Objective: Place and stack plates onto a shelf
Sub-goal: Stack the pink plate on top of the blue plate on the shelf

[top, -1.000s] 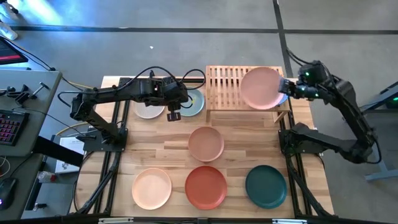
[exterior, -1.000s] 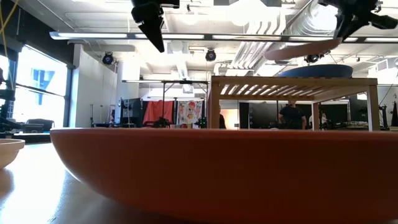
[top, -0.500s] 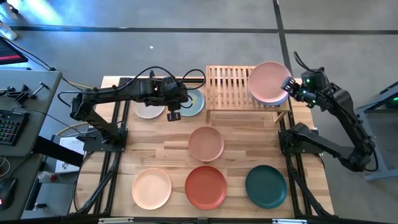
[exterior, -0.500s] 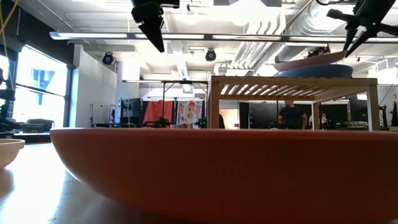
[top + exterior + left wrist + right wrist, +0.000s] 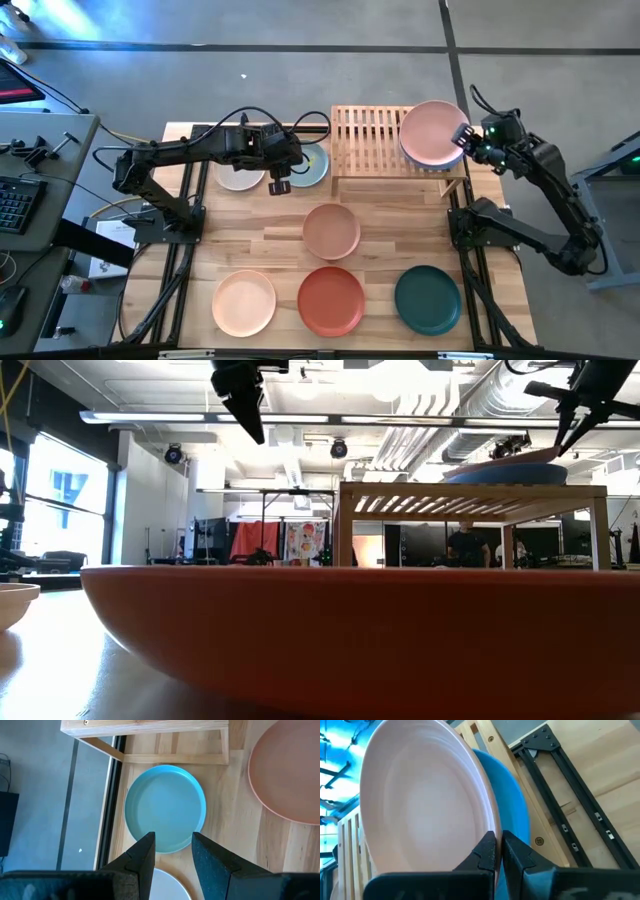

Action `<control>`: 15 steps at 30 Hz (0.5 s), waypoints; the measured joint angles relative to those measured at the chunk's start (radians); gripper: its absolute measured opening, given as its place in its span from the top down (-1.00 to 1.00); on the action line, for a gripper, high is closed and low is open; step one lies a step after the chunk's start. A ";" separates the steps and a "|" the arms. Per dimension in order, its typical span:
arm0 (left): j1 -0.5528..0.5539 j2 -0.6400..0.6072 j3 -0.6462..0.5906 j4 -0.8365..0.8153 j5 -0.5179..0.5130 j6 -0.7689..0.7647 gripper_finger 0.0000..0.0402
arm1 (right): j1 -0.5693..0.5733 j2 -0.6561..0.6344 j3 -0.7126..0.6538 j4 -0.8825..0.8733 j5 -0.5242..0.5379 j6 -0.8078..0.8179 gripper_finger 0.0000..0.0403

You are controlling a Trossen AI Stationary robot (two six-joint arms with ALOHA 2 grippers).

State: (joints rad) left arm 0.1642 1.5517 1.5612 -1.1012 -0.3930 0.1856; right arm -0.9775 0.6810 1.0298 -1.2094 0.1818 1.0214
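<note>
While the right gripper (image 5: pixel 466 138) pinches the rim of the pink plate (image 5: pixel 432 132) above the blue plate (image 5: pixel 452 158) on the shelf (image 5: pixel 365 140), the high view shows the risk: an off-centre release could let it slide. Left gripper (image 5: pixel 280 186) waits, slightly parted, holding nothing, near the pale sage plate (image 5: pixel 312 166). Low view: the pink plate (image 5: pixel 510 457) sits tilted over the blue one. Right wrist view: fingers (image 5: pixel 487 851) clamp the rim. Left wrist view: the plate lies beyond the fingers (image 5: pixel 142 860). No legible writing appears.
</note>
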 joint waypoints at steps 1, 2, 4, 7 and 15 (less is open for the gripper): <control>0.000 0.000 0.000 0.000 0.000 0.000 0.43 | 0.000 0.005 0.001 -0.004 0.000 0.000 1.00; 0.000 0.000 0.000 0.000 0.000 0.000 0.43 | 0.000 0.007 0.001 -0.009 0.001 0.000 1.00; 0.000 0.000 0.000 0.000 0.000 0.000 0.43 | 0.000 0.015 0.001 -0.014 0.003 0.000 1.00; 0.000 0.000 0.000 0.000 0.000 0.000 0.43 | 0.000 0.028 0.001 -0.013 0.005 0.002 1.00; 0.000 0.000 0.000 0.000 0.001 0.000 0.43 | 0.000 0.037 0.001 -0.013 0.017 -0.009 1.00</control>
State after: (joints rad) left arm 0.1642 1.5517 1.5612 -1.1011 -0.3923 0.1856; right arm -0.9775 0.7181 1.0306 -1.2224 0.1986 1.0126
